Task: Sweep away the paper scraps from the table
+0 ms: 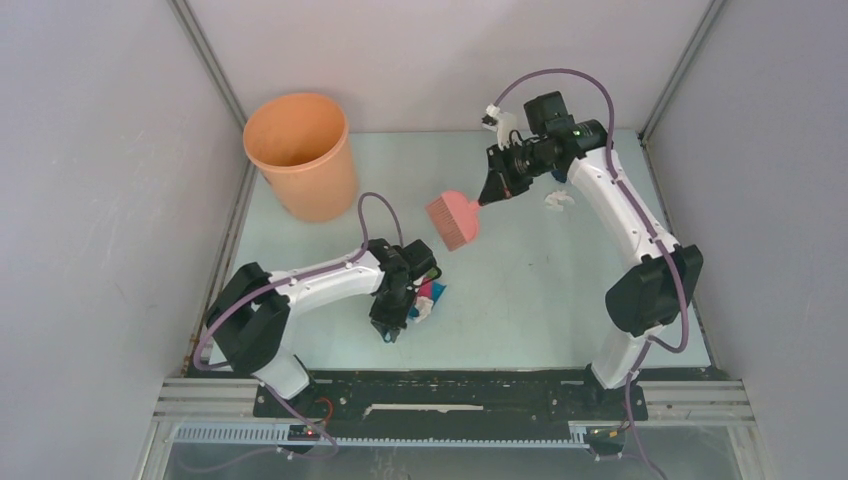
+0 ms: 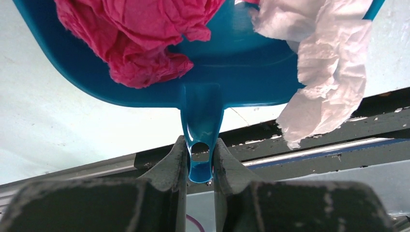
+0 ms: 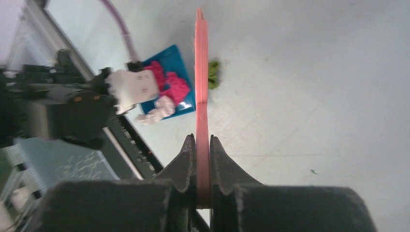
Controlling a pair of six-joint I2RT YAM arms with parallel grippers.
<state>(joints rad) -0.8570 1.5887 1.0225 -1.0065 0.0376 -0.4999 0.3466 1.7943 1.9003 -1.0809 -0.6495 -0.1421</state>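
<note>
The left hand (image 2: 200, 164) is clamped on the stub handle of the blue dustpan (image 2: 232, 72), fingers either side w/ only the handle btwn them. The pan is at the near-left part of the desk (image 1: 540, 290), close to the near rail; can't tell if it rests flat or is raised a bit. Inside it, side by side, are a magenta scrap (image 2: 140, 34) & a white scrap (image 2: 324, 63), the white one hanging over the pan's edge.

The right hand (image 3: 202, 159) is closed tight on the pink brush (image 3: 201, 72), pinching its thin handle. The bristle end points left twd mid-desk & looks lifted off the surface. An olive green scrap (image 3: 212, 73) lies on the bare desk near the dustpan, not in it. Another white bit (image 1: 555, 200) lies far right, close by the right arm's forearm. An orange bin (image 1: 300, 155) stands upright at the far-left corner, well apart from both hands.
</note>
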